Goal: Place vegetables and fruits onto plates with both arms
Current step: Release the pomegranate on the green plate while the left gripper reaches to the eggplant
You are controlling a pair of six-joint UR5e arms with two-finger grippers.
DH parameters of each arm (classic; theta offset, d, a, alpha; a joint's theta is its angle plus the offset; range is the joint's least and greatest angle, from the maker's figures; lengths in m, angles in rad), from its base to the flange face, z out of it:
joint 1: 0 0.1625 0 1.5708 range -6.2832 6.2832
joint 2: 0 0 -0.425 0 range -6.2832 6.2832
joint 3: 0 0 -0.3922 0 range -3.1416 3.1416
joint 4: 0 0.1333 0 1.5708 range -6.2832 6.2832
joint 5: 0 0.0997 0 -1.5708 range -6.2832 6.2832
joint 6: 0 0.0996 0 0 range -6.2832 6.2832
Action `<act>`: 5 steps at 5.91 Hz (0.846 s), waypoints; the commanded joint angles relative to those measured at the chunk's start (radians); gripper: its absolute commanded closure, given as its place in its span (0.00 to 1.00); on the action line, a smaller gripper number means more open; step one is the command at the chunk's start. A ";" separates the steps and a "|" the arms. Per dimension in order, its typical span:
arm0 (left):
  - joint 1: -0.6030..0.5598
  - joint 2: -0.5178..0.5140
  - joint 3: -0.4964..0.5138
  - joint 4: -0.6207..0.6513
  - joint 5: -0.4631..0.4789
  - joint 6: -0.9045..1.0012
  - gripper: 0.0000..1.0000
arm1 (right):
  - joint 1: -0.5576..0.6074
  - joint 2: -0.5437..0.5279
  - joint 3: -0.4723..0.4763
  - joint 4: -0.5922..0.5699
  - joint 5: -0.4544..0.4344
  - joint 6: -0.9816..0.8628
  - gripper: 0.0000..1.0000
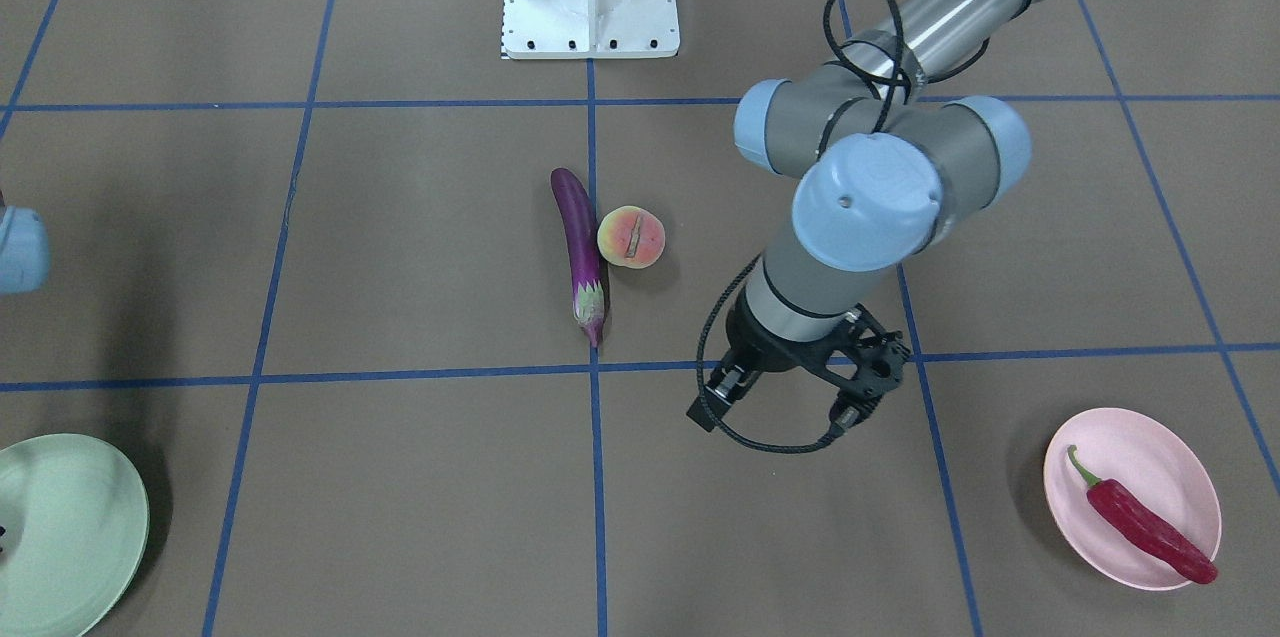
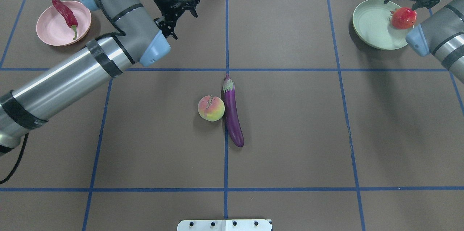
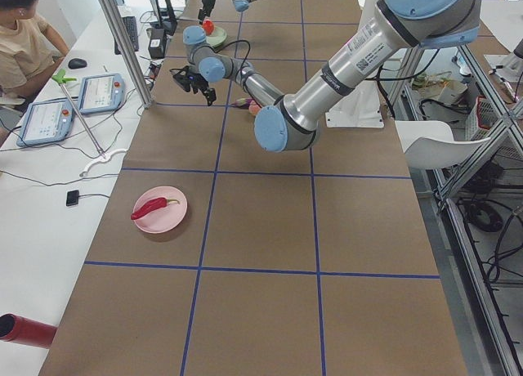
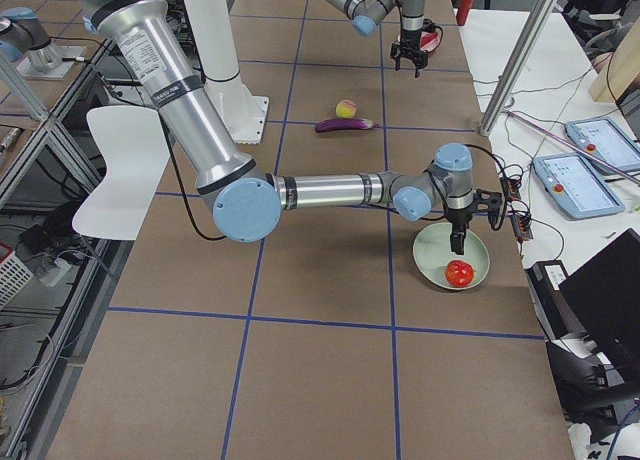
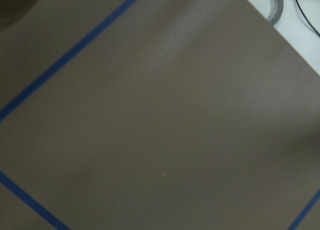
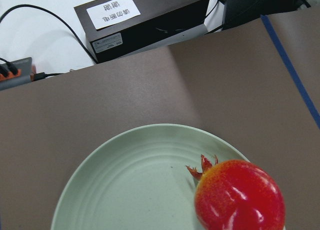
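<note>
The chili pepper (image 1: 1140,517) lies across the pink plate (image 1: 1170,457) at the far side of the surface (image 2: 290,133), on the robot's left. The pomegranate (image 2: 403,17) sits on the green plate (image 2: 373,24) at the far side on the robot's right, close to the plate's outer rim with its crown pointing inward.

In the middle of the surface we see the eggplant (image 2: 233,115) lying along the centre blue tape line, its pale cap pointing away from the robot's base. The peach (image 2: 211,108) rests touching the eggplant on the robot's left side of it, stem up. Neither of them is on a plate.

The left end effector (image 1: 782,405) hangs above bare surface between the pink plate and the two middle items, well apart from both. Its fingers are spread wide and it holds nothing. Its wrist camera shows only brown surface, blue tape and a bit of the white table with a cable beyond the edge.

The right end effector (image 2: 402,0) hangs over the far edge of the green plate, just above the pomegranate. From overhead its fingers look spread, and it holds nothing.
</note>
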 commanded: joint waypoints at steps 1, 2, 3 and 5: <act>0.123 -0.035 -0.028 0.010 0.093 -0.034 0.07 | 0.001 0.001 0.066 -0.007 0.050 0.003 0.00; 0.148 -0.031 -0.034 0.013 0.107 0.170 0.08 | 0.001 0.001 0.085 -0.007 0.056 0.005 0.00; 0.157 -0.034 -0.031 0.013 0.161 0.479 0.01 | 0.000 -0.001 0.112 -0.007 0.082 0.005 0.00; 0.188 -0.023 -0.026 -0.013 0.172 0.710 0.00 | -0.005 0.002 0.123 -0.013 0.088 0.015 0.00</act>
